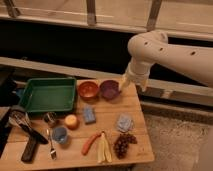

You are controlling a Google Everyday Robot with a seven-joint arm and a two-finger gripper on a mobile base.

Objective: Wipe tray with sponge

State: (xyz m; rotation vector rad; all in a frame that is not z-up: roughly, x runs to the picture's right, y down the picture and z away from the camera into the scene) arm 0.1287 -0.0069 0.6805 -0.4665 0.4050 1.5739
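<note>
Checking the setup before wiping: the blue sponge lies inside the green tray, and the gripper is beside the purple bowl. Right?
Not quite. In the camera view the blue sponge lies on the table, outside the green tray; the gripper is indeed beside the purple bowl.

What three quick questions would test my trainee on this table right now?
1. True or false: the blue sponge lies inside the green tray.
2. Which bowl is nearer the gripper: A, the orange bowl, or B, the purple bowl?
3. Which fruit lies just right of the banana?
Key: 1 false, it lies on the table; 2 B, the gripper hovers by its right rim; 3 grapes.
</note>
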